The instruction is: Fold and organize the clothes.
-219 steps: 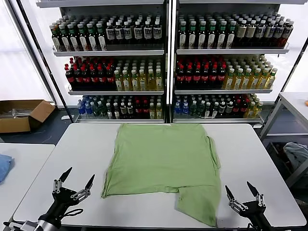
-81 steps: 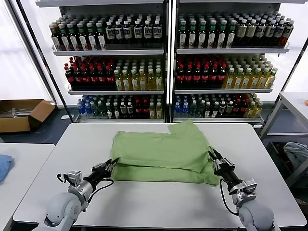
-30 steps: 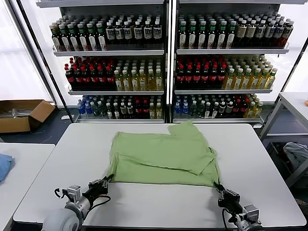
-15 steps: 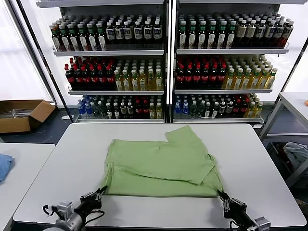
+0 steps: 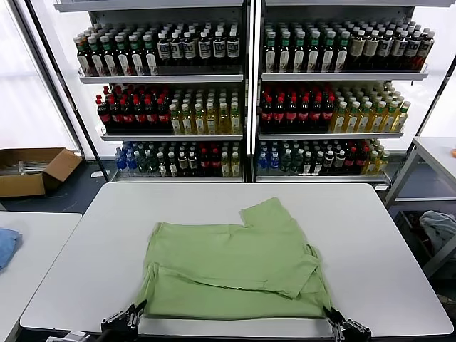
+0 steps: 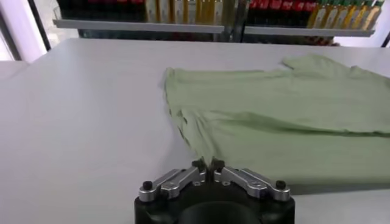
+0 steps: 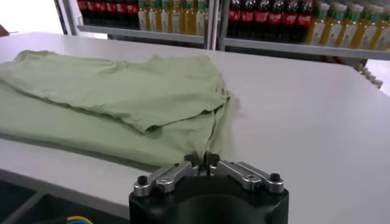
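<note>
the head view looks forward and down from above the near edge of the white table [image 5: 370, 235], taking in the whole tabletop and the drink shelves [image 5: 246, 92] at the far side. the left wrist view sits low behind the left gripper [image 6: 208, 165] at the near left corner of the green shirt [image 6: 292, 115], facing far across the tabletop [image 6: 79, 109]. the right wrist view sits equally low behind the right gripper [image 7: 203, 159] at the near right corner of the shirt [image 7: 116, 97], also facing far. all three views share the shirt [image 5: 235, 263], the tabletop and the shelves; both wrist views are much closer.
</note>
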`<state>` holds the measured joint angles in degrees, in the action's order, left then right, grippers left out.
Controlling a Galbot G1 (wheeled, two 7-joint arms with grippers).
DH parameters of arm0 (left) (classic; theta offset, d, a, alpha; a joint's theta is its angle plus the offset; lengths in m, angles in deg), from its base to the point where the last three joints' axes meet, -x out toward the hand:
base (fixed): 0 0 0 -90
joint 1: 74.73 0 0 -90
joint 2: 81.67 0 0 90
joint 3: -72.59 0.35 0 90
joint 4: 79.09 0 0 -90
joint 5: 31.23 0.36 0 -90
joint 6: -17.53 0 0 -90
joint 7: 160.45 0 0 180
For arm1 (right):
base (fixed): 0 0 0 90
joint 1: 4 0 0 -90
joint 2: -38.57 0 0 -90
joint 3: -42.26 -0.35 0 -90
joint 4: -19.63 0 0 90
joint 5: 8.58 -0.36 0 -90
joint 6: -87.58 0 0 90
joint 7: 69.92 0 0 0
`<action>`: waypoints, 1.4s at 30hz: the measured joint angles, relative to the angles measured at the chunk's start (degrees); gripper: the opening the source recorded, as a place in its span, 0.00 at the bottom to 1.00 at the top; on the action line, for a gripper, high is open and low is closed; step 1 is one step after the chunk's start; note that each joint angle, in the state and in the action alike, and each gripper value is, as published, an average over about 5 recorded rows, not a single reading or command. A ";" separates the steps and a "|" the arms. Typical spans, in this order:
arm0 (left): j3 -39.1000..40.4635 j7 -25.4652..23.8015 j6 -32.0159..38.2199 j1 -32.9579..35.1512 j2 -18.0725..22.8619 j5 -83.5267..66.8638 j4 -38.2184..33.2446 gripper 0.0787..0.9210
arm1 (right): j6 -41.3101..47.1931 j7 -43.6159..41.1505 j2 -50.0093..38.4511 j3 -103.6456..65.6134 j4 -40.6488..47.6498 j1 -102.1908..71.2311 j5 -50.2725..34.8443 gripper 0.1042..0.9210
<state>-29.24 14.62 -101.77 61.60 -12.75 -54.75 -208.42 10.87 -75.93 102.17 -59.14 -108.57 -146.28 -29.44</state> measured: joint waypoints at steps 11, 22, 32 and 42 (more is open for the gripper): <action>-2.65 -2.17 -1.32 -6.09 -5.21 -0.56 0.80 0.61 | 4.01 -3.06 -1.96 1.28 4.09 15.53 -4.84 0.71; 4.17 -6.52 -1.87 -23.67 -12.95 -1.50 12.99 0.88 | 10.06 -8.73 0.21 10.32 21.58 42.91 -1.24 0.88; 15.20 -8.01 -0.99 -41.99 -15.71 -3.71 29.33 0.88 | 13.23 -12.69 4.77 17.98 39.33 60.73 3.92 0.88; 23.87 -8.11 -0.04 -55.00 -15.52 -5.93 41.57 0.88 | 13.65 -16.29 7.23 23.31 53.56 72.14 6.51 0.88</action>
<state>-5.36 6.50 -101.81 6.60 -28.28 -60.68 -166.85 24.52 -92.22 109.41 -35.83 -55.01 -74.14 -22.92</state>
